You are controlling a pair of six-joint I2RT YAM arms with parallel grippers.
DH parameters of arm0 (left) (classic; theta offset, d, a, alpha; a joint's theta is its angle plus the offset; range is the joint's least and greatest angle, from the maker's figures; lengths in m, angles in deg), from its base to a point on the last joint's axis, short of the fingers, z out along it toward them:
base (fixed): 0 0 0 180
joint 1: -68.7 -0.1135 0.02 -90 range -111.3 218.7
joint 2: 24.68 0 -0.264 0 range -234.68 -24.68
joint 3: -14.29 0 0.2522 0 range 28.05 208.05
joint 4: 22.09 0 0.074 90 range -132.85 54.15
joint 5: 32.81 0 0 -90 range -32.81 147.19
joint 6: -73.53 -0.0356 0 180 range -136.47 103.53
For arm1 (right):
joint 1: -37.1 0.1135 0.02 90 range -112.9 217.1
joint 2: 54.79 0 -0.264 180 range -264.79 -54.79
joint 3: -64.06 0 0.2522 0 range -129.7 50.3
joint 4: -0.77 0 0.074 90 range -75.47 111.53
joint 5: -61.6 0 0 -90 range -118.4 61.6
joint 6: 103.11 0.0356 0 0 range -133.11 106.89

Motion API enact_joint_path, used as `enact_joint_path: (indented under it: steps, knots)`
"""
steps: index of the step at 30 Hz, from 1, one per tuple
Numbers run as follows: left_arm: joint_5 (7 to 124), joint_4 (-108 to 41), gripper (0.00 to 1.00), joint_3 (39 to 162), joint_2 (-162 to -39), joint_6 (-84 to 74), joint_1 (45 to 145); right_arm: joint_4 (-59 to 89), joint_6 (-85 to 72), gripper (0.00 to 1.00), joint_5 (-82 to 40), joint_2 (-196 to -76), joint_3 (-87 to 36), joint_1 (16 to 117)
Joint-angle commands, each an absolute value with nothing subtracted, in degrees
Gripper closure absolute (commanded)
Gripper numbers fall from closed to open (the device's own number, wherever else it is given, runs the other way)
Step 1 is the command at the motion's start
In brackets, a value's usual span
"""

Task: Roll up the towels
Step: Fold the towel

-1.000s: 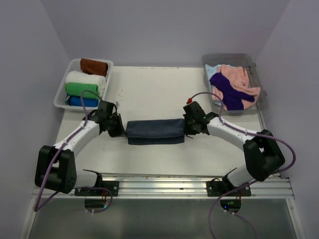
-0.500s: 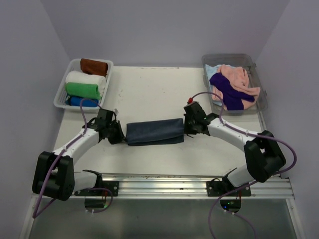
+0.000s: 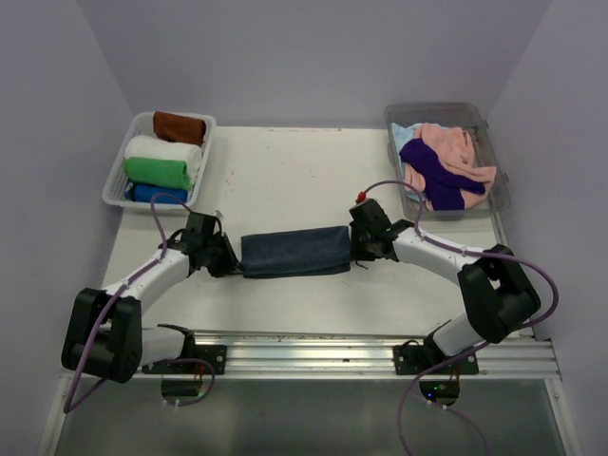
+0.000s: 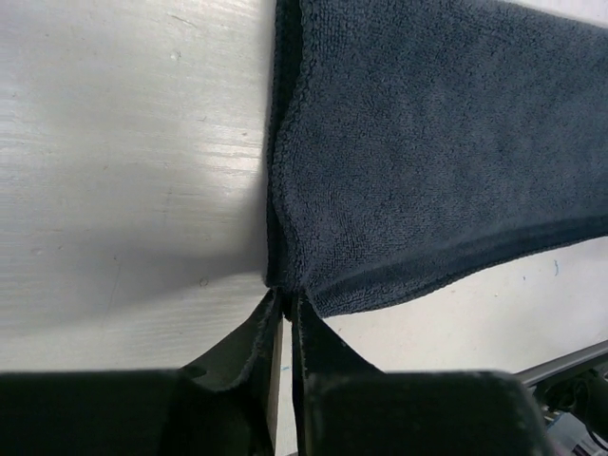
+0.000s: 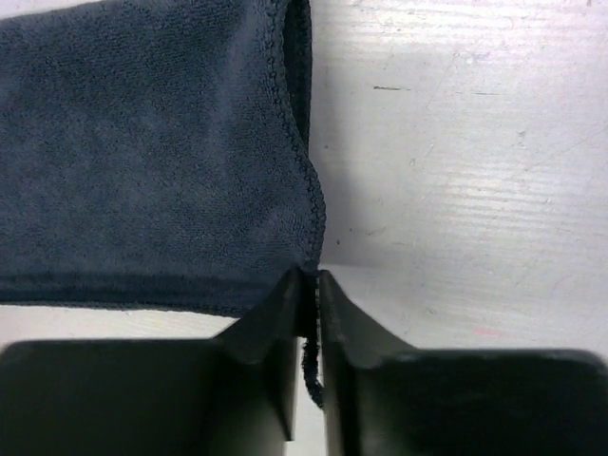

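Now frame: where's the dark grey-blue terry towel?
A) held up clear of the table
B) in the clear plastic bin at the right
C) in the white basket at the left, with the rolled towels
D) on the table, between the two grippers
D: the top view shows the dark grey-blue terry towel lying as a folded strip on the white table, with the left gripper at one short end and the right gripper at the other.
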State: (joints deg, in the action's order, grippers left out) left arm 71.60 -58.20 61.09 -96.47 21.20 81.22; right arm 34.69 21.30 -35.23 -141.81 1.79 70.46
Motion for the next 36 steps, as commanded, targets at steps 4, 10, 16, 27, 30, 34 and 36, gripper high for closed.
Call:
enact_joint_path:
  steps: [4,10,16,27,30,34,36]
  knots:
    - [67.6,-61.2,0.58,65.2,-95.4,21.2,81.4,34.4,17.3,0.49,-35.9,-138.6,1.0,70.4]
    - [64.4,-64.8,0.38,71.4,-92.6,21.3,82.2,37.0,14.3,0.48,-38.9,-139.9,-5.1,70.4]
    - [64.0,-63.7,0.52,74.7,-96.5,23.3,91.2,37.5,11.3,0.82,-35.3,-148.9,-13.7,70.4]
    - [64.4,-60.6,0.79,74.7,-108.3,23.9,93.0,37.2,9.2,0.97,-34.6,-161.2,-20.5,69.6]
    - [62.6,-61.0,0.80,79.4,-115.1,22.4,92.7,36.3,10.6,0.97,-35.9,-158.8,-14.6,69.1]
    - [61.9,-61.2,0.80,87.9,-123.2,20.2,92.6,34.3,14.9,0.99,-34.3,-153.9,-6.1,69.3]
    - [61.8,-61.8,0.80,94.1,-129.2,19.0,92.5,33.0,17.2,1.00,-32.4,-151.5,-0.5,69.7]
